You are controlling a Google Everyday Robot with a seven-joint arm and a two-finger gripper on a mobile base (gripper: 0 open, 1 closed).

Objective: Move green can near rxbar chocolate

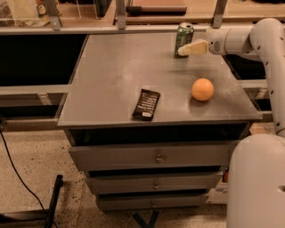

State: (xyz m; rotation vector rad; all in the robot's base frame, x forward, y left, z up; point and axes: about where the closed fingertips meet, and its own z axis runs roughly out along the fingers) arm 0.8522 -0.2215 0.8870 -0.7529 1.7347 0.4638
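The green can [184,37] stands upright near the far right edge of the grey table [111,67]. My gripper [183,50] reaches in from the right on the white arm [249,38]. Its pale tip reaches across the front of the can's lower part, and I cannot tell whether they touch. The rxbar chocolate [146,104], a flat dark bar, lies near the table's front edge, well apart from the can.
An orange ball [202,89] sits on the right side of the table, between the can and the front edge. Drawers [156,156] are below the tabletop. Shelving rails [120,13] run behind the table. My white body [256,182] fills the lower right.
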